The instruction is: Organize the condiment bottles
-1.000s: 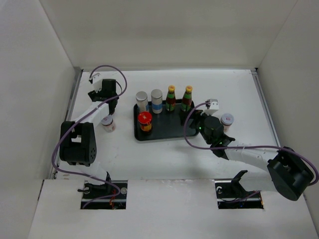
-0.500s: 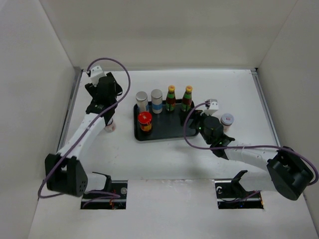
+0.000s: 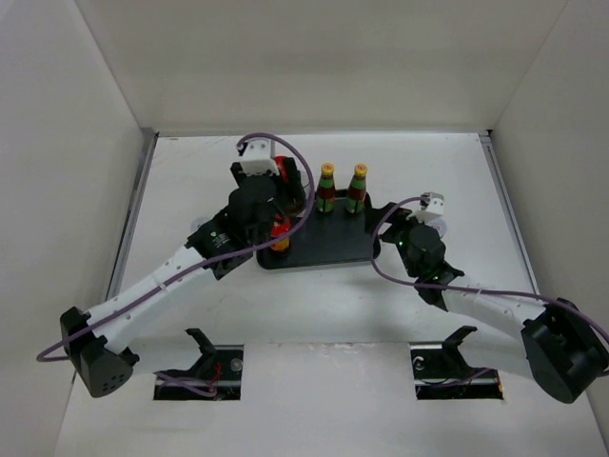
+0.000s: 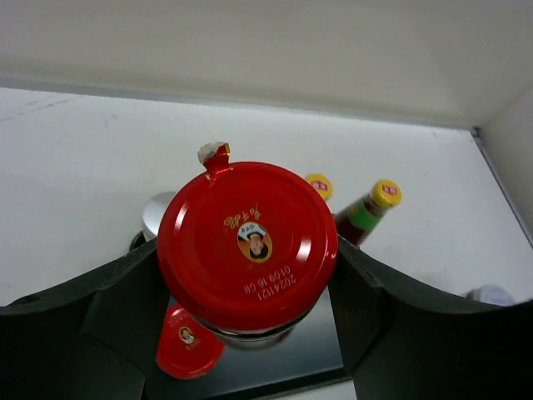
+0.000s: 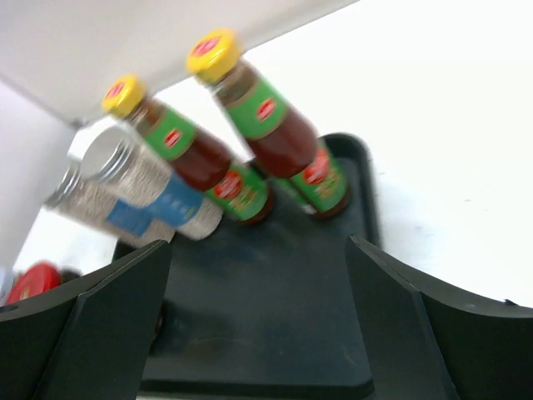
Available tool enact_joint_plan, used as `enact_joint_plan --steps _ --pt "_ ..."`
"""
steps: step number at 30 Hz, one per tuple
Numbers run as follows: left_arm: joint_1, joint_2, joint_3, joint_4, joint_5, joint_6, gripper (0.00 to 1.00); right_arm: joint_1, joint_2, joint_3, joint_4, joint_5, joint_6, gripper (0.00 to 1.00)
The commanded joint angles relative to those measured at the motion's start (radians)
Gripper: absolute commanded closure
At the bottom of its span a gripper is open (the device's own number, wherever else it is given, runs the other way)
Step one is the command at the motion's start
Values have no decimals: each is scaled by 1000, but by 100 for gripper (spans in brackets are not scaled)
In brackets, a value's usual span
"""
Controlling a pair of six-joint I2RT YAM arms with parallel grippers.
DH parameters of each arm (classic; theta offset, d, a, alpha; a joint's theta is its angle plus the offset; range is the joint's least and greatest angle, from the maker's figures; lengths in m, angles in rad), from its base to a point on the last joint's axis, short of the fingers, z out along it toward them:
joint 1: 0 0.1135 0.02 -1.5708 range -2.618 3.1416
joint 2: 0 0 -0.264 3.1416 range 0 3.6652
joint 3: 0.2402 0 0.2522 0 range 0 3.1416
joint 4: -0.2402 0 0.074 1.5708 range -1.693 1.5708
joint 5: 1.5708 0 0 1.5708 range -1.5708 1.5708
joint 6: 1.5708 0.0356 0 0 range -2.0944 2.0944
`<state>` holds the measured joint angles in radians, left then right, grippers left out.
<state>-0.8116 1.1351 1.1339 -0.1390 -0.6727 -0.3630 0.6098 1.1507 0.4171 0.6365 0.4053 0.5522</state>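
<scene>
Nearest, the right gripper (image 5: 258, 250) hovers at the right end of the black tray (image 5: 266, 342), its fingers spread wide with nothing between them. Further in, near the tray's left front, a red-lidded jar (image 3: 279, 228) stands upright. Just behind it, the left gripper (image 4: 248, 275) clamps a second red-lidded jar (image 4: 247, 237) by its sides, lid up, over the tray's left part; its base is well clear of the tray. Along the back edge are a grey-topped jar (image 5: 146, 200) with a blue label, then the left green bottle (image 3: 326, 188) and the right green bottle (image 3: 358, 188), both yellow-capped and upright.
</scene>
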Motion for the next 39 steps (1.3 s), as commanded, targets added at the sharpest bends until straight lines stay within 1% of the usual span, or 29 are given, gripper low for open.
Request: enact_joint_plan --steps 1,3,6,13,22,27,31,36,39 --pt "-57 34 17 147 -19 -2 53 -47 -52 -23 51 46 61 8" --pt "-94 87 4 179 -16 2 53 -67 -66 -34 51 47 78 8" --pt "-116 146 -28 237 -22 18 53 -81 -77 -38 46 36 84 8" --pt "-114 251 -138 394 16 -2 53 -77 -63 -29 45 41 72 8" --pt "-96 357 -206 490 39 -7 53 -77 -62 -26 43 40 66 8" --pt "-90 391 -220 503 38 -4 53 -77 -48 -20 43 36 61 8" --pt "-79 422 -230 512 42 -13 49 -77 -37 -18 43 35 63 8" --pt "-76 443 -241 523 44 -8 47 -77 -46 -20 43 35 60 8" --pt "-64 443 -247 532 53 -17 42 -77 -59 -24 43 38 58 8"
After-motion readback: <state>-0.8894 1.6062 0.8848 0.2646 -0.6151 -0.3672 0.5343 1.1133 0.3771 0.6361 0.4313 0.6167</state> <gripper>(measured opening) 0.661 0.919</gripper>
